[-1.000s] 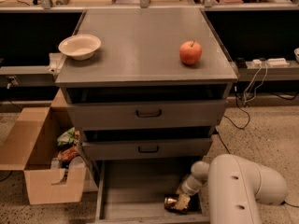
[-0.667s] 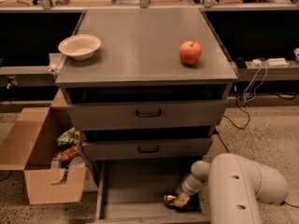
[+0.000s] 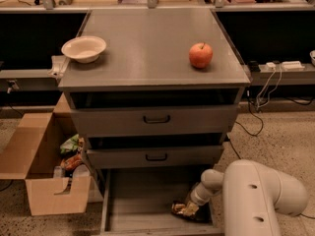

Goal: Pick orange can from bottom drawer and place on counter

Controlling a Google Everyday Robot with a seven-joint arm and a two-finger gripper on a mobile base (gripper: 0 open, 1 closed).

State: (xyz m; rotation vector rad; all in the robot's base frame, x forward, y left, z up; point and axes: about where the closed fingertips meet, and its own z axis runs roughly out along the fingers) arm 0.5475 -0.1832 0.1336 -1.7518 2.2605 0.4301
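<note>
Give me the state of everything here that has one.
bottom drawer, pulled open
orange can, lying on the drawer floor
gripper, down in the bottom drawer, at the can
bowl, upright, empty, on the counter
apple, stem up, on the counter
cardboard box, open on top

No readable text, labels or numbers anywhere. Gripper is down in the drawer, at the can.

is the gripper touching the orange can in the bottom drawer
Cannot tell. In the camera view the gripper reaches into the bottom drawer and its tip overlaps the orange can, so neither contact nor a gap shows plainly.
</note>
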